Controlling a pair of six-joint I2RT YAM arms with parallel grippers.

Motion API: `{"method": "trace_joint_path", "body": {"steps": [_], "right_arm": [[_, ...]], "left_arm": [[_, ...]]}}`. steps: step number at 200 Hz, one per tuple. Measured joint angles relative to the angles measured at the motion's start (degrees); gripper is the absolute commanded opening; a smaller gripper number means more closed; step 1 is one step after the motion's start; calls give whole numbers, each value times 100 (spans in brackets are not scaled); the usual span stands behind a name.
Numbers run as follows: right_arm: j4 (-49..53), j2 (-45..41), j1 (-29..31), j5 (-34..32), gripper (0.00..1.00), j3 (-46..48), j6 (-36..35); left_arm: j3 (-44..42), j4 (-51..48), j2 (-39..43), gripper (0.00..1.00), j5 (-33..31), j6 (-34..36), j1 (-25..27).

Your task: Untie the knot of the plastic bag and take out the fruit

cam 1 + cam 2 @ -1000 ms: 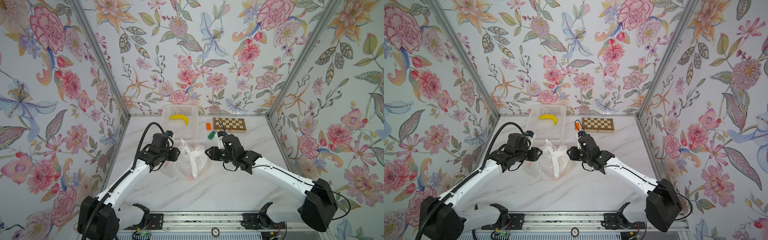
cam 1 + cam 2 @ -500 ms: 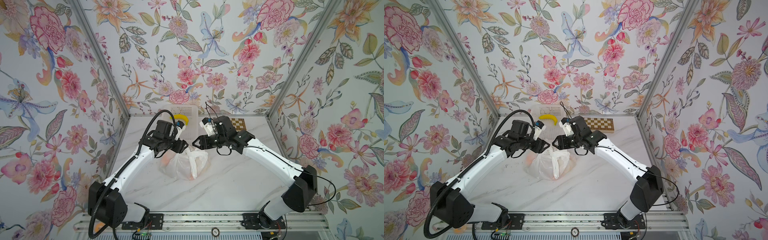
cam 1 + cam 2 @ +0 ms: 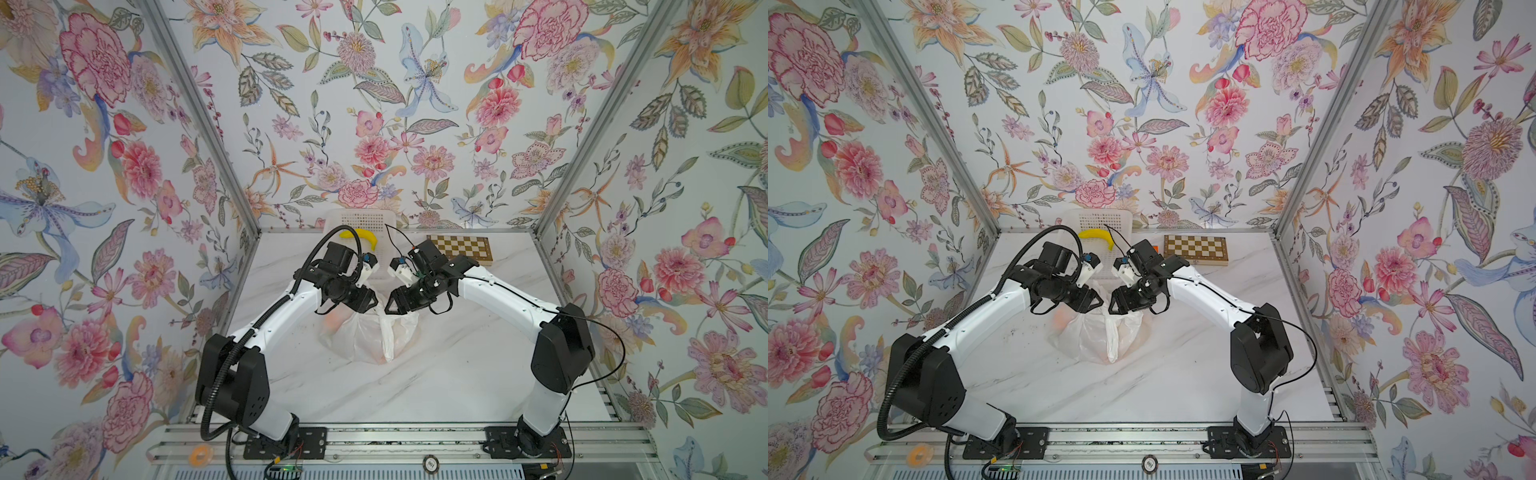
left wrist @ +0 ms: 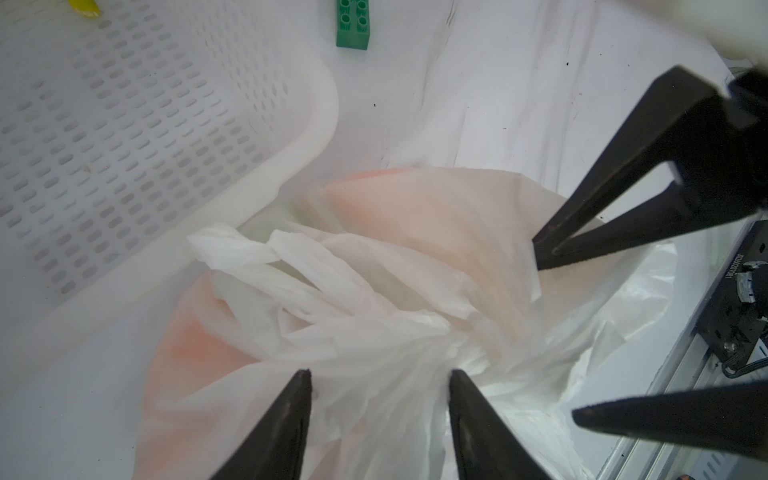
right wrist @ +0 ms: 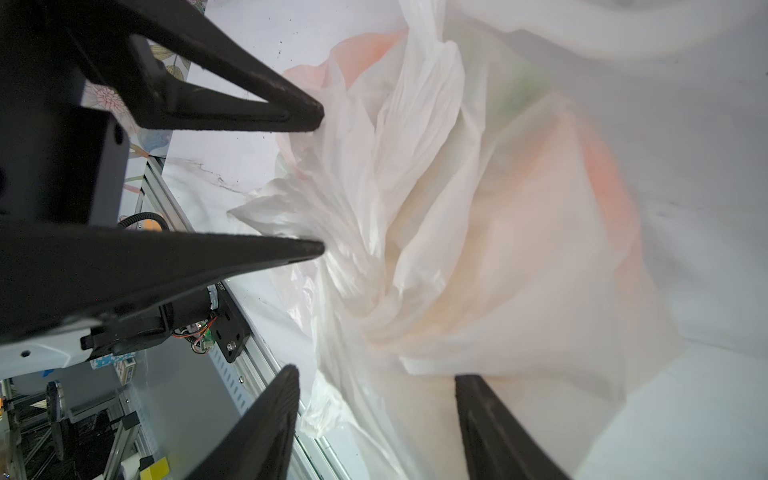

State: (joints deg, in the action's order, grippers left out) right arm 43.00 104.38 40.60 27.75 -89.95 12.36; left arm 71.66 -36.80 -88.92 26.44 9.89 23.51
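Observation:
The plastic bag [image 3: 365,336] lies crumpled in the middle of the table, thin and translucent white. Orange fruit [image 4: 195,340] shows dimly through its film, also [image 5: 602,174]. Its handle strips gather into the knot [image 4: 444,332], with loose tails [image 4: 232,249] sticking out. My left gripper [image 4: 380,374] hangs just over the bunched film, open, fingers either side of it. My right gripper [image 5: 377,374] faces it from the other side, open over the bag's top. In both top views the left gripper [image 3: 368,301] and right gripper [image 3: 392,305] nearly meet, tip to tip.
A white perforated basket [image 3: 357,216] stands behind the bag, its rim [image 4: 320,124] close to the film, with a yellow banana [image 3: 368,237] inside. A chessboard [image 3: 459,247] lies at the back right. A green brick [image 4: 353,25] sits on the table beyond the bag.
Both grippers have left the bag's sides and closed in over its top until they face each other. The arms' elbows are now raised. The bag has shifted little.

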Motion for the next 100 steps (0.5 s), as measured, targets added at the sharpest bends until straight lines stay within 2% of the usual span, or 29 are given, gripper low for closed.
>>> {"method": "trace_joint_path", "body": {"steps": [13, 41, 64, 80, 100], "right_arm": [[4, 70, 31, -17, 54, -2, -66], [11, 297, 103, -153, 26, -4, -188], [42, 348, 142, -358, 12, -7, -199], [46, 348, 153, -483, 4, -37, -190], [15, 330, 155, -619, 0, -37, -170]], "left_arm": [[0, 50, -98, 38, 13, -48, 0], [-13, 87, -330, 21, 17, -142, 0], [-26, 101, -339, 8, -4, -236, 0], [-35, 157, -337, 2, -125, -334, 0], [-81, 271, -321, 1, -332, -553, -28]]}}
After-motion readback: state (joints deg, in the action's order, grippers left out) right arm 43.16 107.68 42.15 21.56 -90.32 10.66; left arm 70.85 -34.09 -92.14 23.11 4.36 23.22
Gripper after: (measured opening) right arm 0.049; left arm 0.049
